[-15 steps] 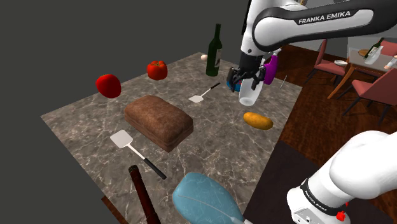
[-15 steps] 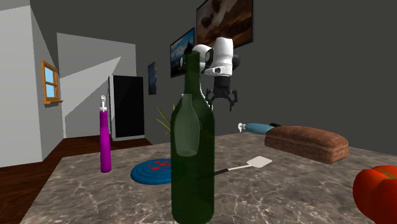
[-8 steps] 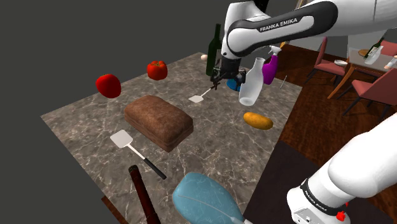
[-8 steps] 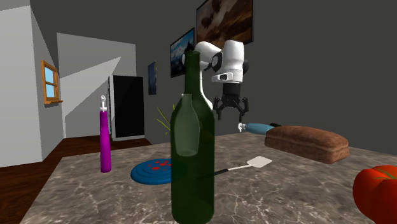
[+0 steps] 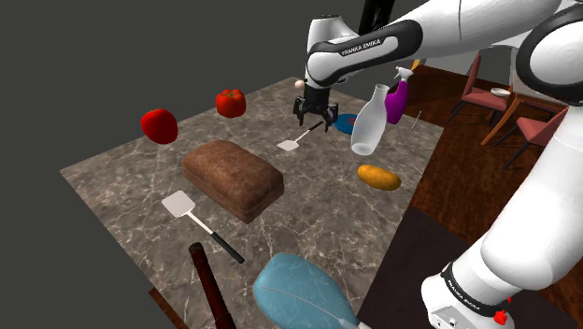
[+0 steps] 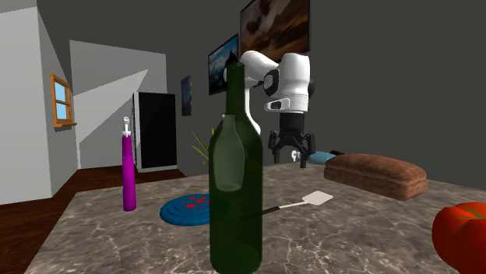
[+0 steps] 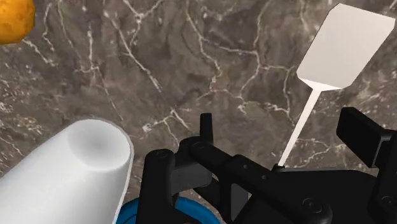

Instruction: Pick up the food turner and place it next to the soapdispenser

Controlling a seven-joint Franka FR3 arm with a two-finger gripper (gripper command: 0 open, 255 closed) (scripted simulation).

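Observation:
The food turner (image 5: pixel 291 144) is small, with a white blade and a thin handle, and lies flat on the marble table (image 5: pixel 140 187) between the brown loaf and the blue plate. It also lies beyond the green bottle in the second exterior view (image 6: pixel 309 200). My gripper (image 5: pixel 313 116) hangs open just above the turner's handle end, holding nothing. In the wrist view the white blade (image 7: pixel 343 48) lies ahead of the gripper (image 7: pixel 283 137) and the handle runs back between the spread fingers. The purple soap dispenser (image 5: pixel 397 101) stands upright past the plate, also seen at the table's far corner (image 6: pixel 128 177).
A white bottle (image 5: pixel 368 121) stands right beside the gripper, with a blue plate (image 5: pixel 348 121) behind it. An orange lump (image 5: pixel 378 177), a brown loaf (image 5: pixel 234 176), two red fruits (image 5: pixel 231 102), and a larger turner (image 5: pixel 191 215) lie around. A green bottle (image 6: pixel 237 179) stands close to the second camera.
The gripper has swung from over the white bottle toward the shoulder view's left and come down over the small turner's handle. Its fingers stay open.

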